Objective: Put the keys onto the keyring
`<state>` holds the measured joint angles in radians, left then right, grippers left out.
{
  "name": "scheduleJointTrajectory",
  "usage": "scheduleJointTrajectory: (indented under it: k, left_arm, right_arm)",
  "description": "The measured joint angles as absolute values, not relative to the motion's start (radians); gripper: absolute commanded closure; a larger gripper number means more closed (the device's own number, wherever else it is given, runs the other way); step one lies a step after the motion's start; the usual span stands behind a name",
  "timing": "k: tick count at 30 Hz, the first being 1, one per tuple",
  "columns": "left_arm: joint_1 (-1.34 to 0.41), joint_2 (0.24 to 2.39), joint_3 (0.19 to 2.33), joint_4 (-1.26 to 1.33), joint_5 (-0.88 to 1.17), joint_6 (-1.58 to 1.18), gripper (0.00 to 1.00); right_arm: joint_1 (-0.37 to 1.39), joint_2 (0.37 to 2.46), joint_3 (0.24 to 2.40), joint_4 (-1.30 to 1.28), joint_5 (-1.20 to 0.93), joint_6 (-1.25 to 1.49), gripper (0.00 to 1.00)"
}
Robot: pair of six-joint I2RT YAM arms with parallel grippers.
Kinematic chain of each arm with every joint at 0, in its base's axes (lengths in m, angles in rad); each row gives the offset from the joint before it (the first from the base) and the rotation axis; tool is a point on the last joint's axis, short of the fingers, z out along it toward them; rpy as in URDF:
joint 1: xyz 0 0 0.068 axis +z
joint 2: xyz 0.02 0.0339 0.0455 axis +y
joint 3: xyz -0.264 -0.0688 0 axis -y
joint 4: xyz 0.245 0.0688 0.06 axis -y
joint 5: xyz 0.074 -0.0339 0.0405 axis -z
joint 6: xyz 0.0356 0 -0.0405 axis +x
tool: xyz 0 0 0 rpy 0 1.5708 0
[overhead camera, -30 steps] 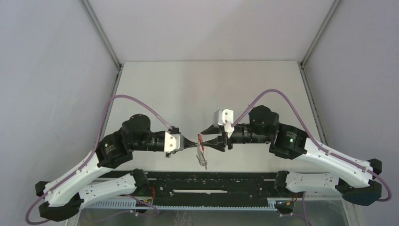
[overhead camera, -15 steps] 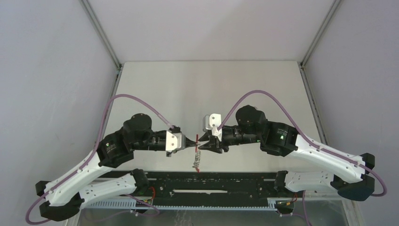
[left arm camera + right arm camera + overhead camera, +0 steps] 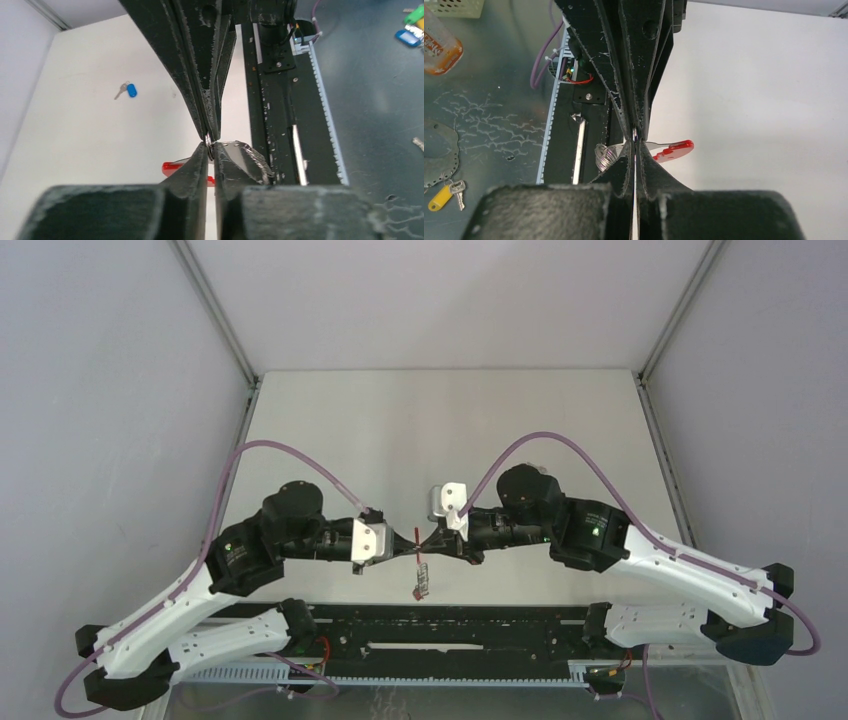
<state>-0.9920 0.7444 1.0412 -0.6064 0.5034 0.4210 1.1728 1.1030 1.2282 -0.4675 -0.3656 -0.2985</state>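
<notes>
— Where's the keyring [image 3: 421,583]?
— In the air above the table [image 3: 450,430]. It dangles between the two arms, with its silver rings nearest and its red part just beyond.
— Is it held?
— Yes. The left gripper [image 3: 210,150] and right gripper [image 3: 634,142] meet tip to tip, each with its fingers pressed together on one small ring.
— Anything farther out?
— A blue-tagged key [image 3: 127,90], flat on the table, well apart.

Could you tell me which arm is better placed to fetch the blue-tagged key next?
Right, probably: the blue-tagged key lies on the table beyond the right gripper, on that arm's side. The left gripper would have to reach across. Both pinch the keyring.
</notes>
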Motion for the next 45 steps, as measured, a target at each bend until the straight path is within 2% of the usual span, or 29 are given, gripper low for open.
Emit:
scheduleJointTrajectory:
  k: [3, 8, 17, 23, 34, 45]
  left_arm:
    - [-0.992, 0.742, 1.041, -0.607, 0.503, 0.427, 0.69]
    - [-0.984, 0.722, 1.041, -0.604, 0.509, 0.418, 0.64]
    - [-0.906, 0.688, 1.026, -0.525, 0.606, 0.314, 0.66]
    - [-0.898, 0.699, 1.015, -0.495, 0.667, 0.279, 0.68]
    - [-0.874, 0.699, 1.015, -0.479, 0.719, 0.252, 0.76]
    - [-0.864, 0.703, 1.015, -0.439, 0.748, 0.216, 0.78]
  right_arm:
    - [1.174, 1.089, 1.206, -0.431, -0.347, -0.281, 1.0]
    - [1.173, 0.972, 1.039, -0.278, -0.308, -0.216, 1.0]
    - [1.173, 0.854, 0.875, 0.0, -0.298, -0.081, 1.0]
    - [1.173, 0.847, 0.855, 0.099, -0.315, -0.034, 1.0]
    - [1.173, 0.874, 0.855, 0.156, -0.388, -0.016, 1.0]
    - [1.169, 0.895, 0.855, 0.157, -0.432, -0.015, 1.0]
